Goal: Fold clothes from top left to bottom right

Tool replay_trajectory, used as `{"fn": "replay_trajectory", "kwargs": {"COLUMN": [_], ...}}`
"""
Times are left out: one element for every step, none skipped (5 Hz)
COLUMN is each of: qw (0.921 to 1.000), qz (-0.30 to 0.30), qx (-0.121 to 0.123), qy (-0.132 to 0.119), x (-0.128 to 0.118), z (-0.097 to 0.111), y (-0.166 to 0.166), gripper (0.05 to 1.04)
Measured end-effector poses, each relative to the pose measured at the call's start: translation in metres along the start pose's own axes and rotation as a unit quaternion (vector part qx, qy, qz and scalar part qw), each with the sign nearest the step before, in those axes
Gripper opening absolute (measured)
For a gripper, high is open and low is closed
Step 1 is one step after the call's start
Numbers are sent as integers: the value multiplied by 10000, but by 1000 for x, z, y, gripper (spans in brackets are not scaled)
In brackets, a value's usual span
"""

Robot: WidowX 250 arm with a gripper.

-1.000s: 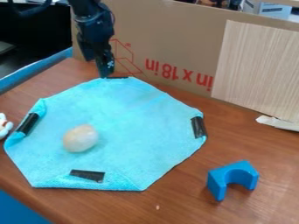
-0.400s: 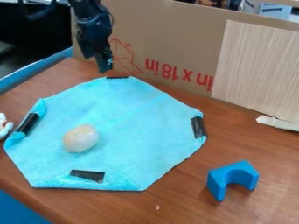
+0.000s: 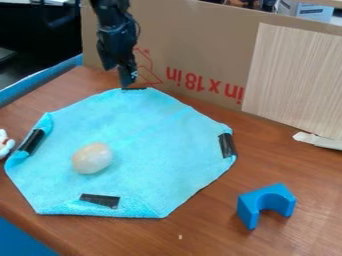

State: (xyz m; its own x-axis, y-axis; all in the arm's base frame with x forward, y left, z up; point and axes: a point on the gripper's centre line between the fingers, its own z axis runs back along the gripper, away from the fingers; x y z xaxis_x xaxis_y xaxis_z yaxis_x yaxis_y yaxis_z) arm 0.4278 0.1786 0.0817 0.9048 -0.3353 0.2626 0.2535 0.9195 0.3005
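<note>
In the camera view, we take the upper edge of the view as twelve o'clock. We see the pincer (image 3: 128,85) at eleven o'clock from the middle of the view, hanging down at the far edge of the blue cloth (image 3: 153,150). We cannot tell if the pincer is released or clenched, and also we cannot tell if it touches the fabric.

The blue cloth lies spread on the worktop (image 3: 214,227), with its corners turned in, so its outline has many sides. From the middle of the cloth, we find a far black strip (image 3: 137,89) at twelve o'clock, just beside the pincer. A right black strip (image 3: 227,145) is at three o'clock, a near black strip (image 3: 100,201) is between six and seven, and a left black strip (image 3: 31,141) is between nine and ten. A pale rounded object (image 3: 92,158) rests on the cloth, at nine o'clock from its middle.

At four o'clock from the cloth, and apart from it, we see a blue block (image 3: 248,210) with an arched opening. A white object (image 3: 5,144) is cut by the border at nine o'clock. Behind the worktop stands a cardboard sheet (image 3: 194,45) with red print, and at two o'clock a wood-grain panel (image 3: 294,80) is in front of it.
</note>
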Motion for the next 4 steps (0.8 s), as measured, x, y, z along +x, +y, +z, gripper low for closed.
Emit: {"fn": "replay_trajectory", "kwargs": {"qw": [9999, 9997, 9994, 9990], "qz": [-94, -100, -96, -48], "qx": [95, 230, 296, 347], "qy": [44, 37, 166, 265], "x": [5, 12, 15, 18], "z": [-14, -17, -28, -35], "y": [-4, -3, -5, -3], "gripper": [1000, 1000, 1000, 1000]}}
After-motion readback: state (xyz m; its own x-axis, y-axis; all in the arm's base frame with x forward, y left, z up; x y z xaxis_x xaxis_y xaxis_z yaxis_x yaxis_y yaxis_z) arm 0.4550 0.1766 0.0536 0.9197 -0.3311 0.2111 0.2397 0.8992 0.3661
